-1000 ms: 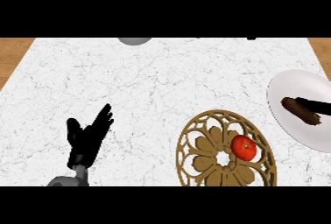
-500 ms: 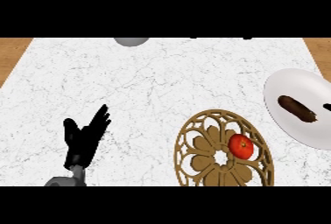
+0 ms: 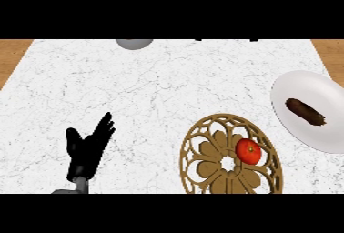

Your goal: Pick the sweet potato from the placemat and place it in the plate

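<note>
Near the counter's front-left corner the left hand rests with its fingers straight and spread, pointing up, holding nothing. A grey round object sits at the far edge, partly cut off. Toward the front edge lies a golden openwork placemat carrying a red tomato. At the right edge the sweet potato lies in the white plate.

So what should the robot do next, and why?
Probably nothing more than stay put: the sweet potato already lies on the white plate, apart from the placemat, which holds only a tomato. The left hand rests open; the right hand is out of view.
</note>
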Robot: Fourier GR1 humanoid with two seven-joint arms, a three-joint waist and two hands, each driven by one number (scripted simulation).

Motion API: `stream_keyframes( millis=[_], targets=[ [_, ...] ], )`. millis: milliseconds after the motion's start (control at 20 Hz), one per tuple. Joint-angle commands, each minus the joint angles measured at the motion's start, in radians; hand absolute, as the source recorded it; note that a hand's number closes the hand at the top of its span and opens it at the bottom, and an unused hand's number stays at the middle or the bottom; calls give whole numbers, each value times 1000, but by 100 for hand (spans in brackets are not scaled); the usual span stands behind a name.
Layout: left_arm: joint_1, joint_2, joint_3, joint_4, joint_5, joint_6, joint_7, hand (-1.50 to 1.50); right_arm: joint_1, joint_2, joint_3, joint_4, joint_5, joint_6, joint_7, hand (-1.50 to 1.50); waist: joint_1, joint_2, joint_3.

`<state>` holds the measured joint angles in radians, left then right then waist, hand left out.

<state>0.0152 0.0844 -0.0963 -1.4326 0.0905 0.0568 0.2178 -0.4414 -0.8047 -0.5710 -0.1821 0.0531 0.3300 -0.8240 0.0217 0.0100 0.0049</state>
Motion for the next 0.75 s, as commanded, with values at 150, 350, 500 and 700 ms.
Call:
stream_keyframes(
  millis=[150, 350, 500, 700],
  targets=[
    [-18, 18, 29, 38, 2, -15, -13, 0, 120, -9, 59, -16, 52, 80, -137, -150, -8, -3, -1],
    [-33, 7, 30, 20, 5, -5, 22, 0, 171, -61, 63, -12, 53, 101, -155, -150, -12, -5, -1],
    [18, 13, 32, -13, 23, -30, -8, 0, 228, -3, 72, -16, 65, 44, -243, -150, -9, -5, 0],
    [14, -1, 26, 4, 0, -12, -7, 0, 250, -39, 83, -41, 56, 73, -214, -150, -17, -8, -2]
  ],
)
